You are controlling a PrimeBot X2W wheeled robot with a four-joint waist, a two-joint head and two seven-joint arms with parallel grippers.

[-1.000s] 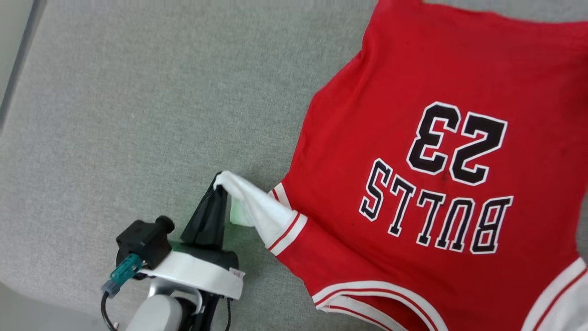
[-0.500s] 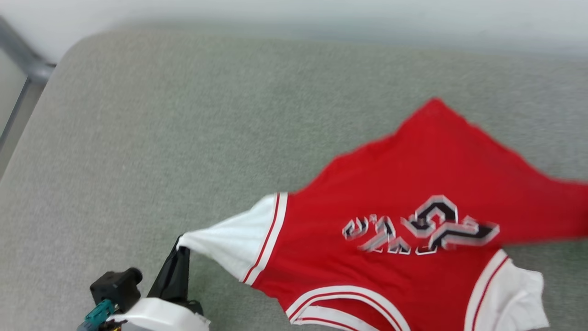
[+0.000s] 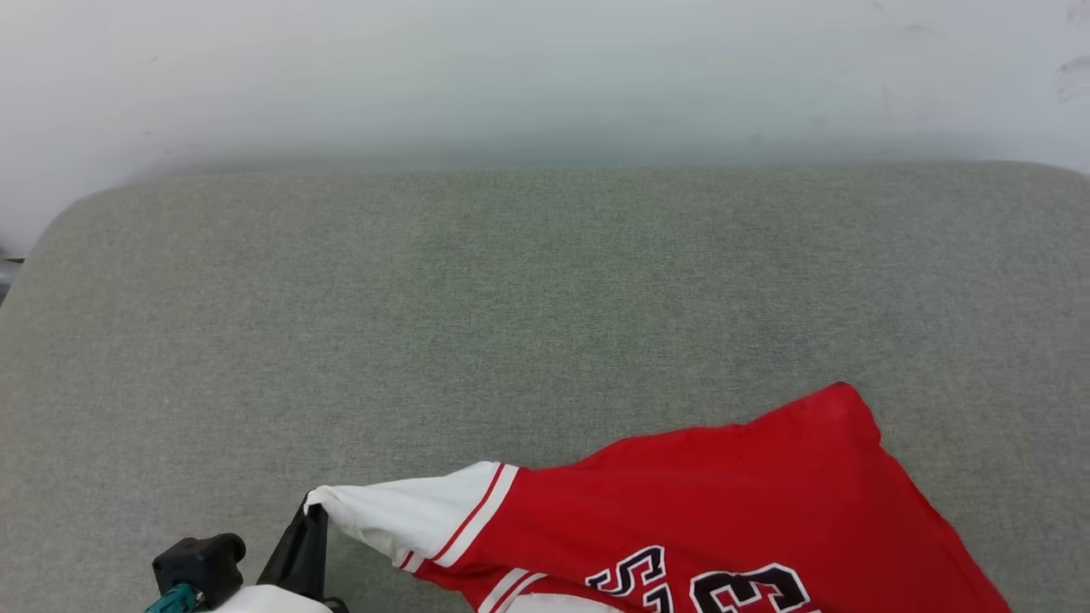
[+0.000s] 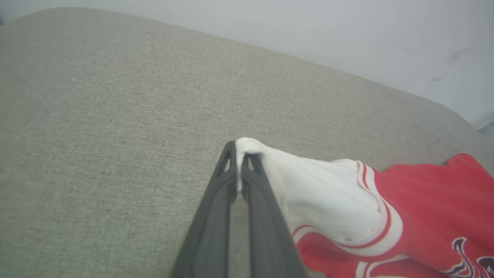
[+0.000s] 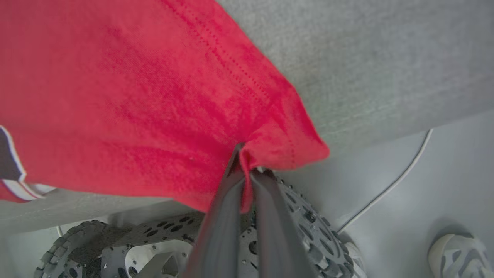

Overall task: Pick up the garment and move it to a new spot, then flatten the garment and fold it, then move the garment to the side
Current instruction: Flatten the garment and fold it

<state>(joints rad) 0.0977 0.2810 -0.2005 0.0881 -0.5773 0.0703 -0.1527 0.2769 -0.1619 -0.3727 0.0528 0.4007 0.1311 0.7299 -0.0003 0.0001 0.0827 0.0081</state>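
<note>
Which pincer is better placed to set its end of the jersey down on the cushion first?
Probably right: the left pincer, shut on the jersey's white sleeve, hangs over the grey cushion. The right pincer, shut on the red hem corner, sits lower, just inside the cushion's edge.

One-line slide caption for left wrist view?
Dark fingers of the left gripper pinch the white sleeve tip of the red jersey T-shirt over a grey fabric cushion.
</note>
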